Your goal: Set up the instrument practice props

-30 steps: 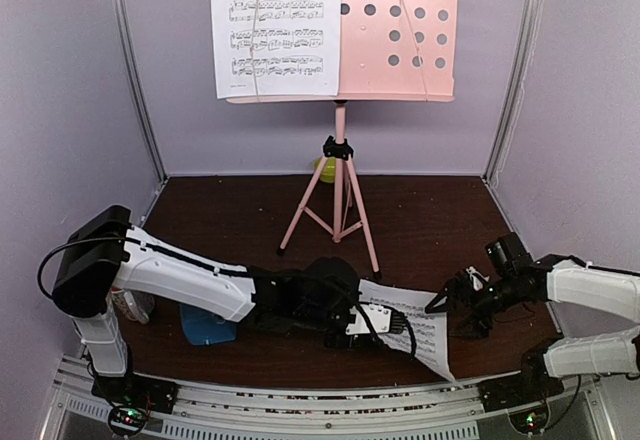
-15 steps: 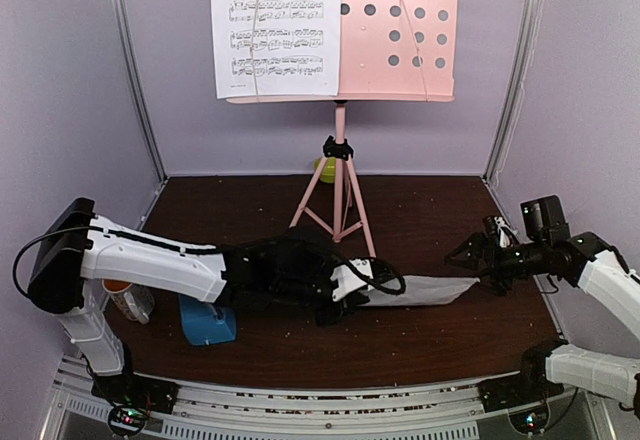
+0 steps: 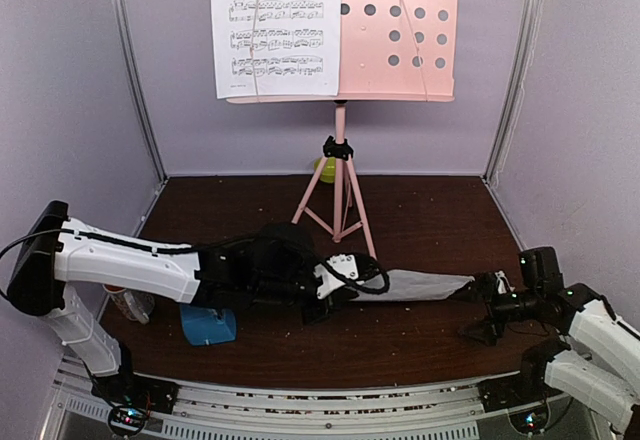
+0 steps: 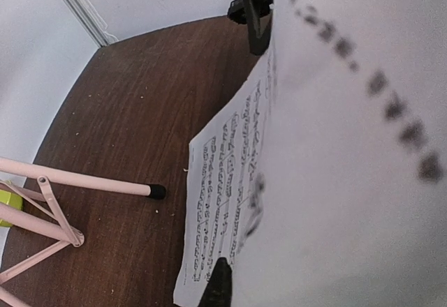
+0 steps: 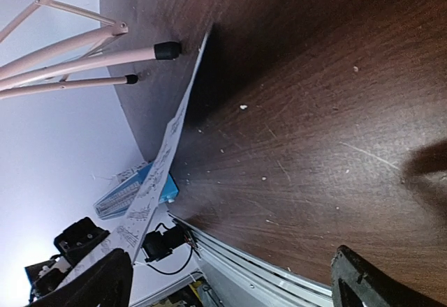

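White sheet-music page (image 3: 425,285) sits pinched in your left fingers (image 4: 218,286), which are closed tight on its near end. It stretches low over the brown surface (image 3: 420,230), in front of the pink stand (image 3: 340,160). Its far end lies just beside your right fingers (image 5: 363,279), which are spread wide and holding nothing.

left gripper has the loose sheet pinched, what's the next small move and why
Probably raise the left gripper so the loose sheet lifts toward the music stand's bare right half: the first page already fills the left half, and this one hangs low over the table.
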Controlling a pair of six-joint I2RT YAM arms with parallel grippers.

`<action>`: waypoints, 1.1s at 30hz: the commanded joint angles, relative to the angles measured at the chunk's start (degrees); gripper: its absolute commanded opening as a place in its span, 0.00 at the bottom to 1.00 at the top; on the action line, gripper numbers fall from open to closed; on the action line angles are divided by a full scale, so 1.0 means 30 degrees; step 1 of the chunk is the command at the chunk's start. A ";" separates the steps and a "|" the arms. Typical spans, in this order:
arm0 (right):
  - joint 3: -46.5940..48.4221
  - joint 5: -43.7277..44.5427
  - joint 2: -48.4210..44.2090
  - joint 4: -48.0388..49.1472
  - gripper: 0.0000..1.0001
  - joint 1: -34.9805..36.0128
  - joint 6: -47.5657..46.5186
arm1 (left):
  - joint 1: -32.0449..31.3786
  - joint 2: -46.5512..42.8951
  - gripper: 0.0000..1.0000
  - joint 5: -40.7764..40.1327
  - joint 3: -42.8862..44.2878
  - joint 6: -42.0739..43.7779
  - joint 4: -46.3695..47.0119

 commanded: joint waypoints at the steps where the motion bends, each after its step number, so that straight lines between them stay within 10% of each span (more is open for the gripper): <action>1: -0.0646 -0.0895 -0.0642 0.3762 1.00 0.0119 0.4757 | -0.0538 0.0085 0.00 -0.0028 -0.0070 0.1189 0.0629; 33: -0.0648 -0.0013 0.4391 1.0111 0.96 0.1593 0.7460 | -0.1401 0.0250 0.00 -0.0025 -0.0917 0.3594 0.0475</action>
